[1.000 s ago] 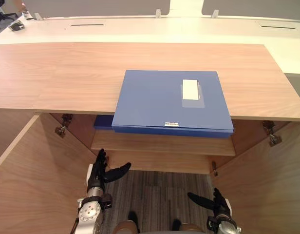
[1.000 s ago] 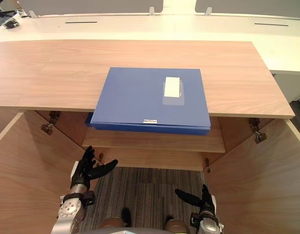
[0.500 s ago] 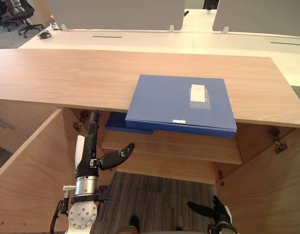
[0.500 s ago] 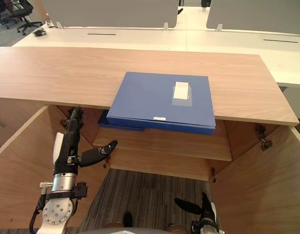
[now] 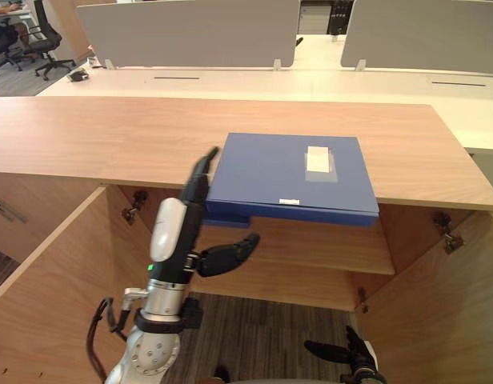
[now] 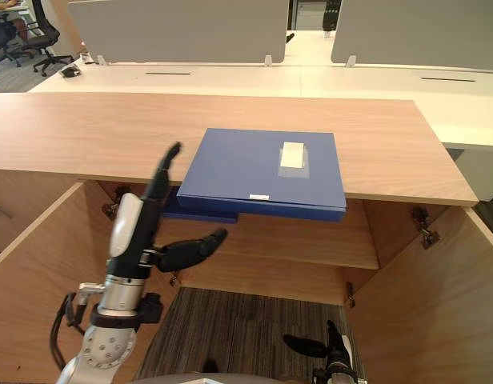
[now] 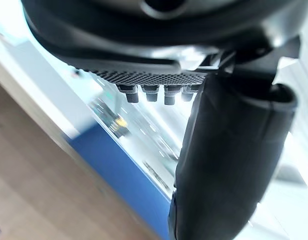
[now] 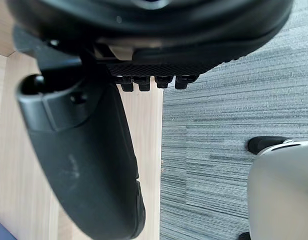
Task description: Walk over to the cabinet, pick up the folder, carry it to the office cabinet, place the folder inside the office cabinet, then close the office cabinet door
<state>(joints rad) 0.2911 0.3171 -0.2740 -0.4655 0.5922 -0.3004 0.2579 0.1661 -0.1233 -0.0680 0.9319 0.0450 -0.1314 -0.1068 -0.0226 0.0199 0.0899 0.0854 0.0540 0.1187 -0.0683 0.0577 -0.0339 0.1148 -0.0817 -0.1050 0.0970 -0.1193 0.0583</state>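
In the upper left of the frame, office chairs (image 5: 22, 40) stand beside a white desk (image 5: 230, 80) with grey partitions (image 5: 190, 32). Below them the wooden worktop (image 5: 94, 136) of the cabinet goes across the picture. Under it, at the left, the left door (image 5: 62, 272) stands open.

The left hand (image 5: 181, 234) is in the lower left part and points upward. Its fingers (image 5: 200, 176) are straight and the thumb is spread wide to the right, so the hand is open wide and holds nothing. The fingertips reach the front edge of the worktop, just left of the near left corner of the folder; I cannot tell if they touch it.

The blue folder (image 5: 278, 178) lies flat on the worktop in the middle of the frame. It has a white label (image 5: 317, 158) on top, and its near edge hangs over the front of the worktop. Under it, a second blue flat thing (image 5: 226, 214) lies on the shelf (image 5: 326, 252) inside the cabinet.

The right hand (image 5: 346, 352) is at the lower right, low over the carpet (image 5: 262, 328) and well apart from the folder, with loose, spread fingers and nothing in it. The right door (image 5: 446, 312) is open too.
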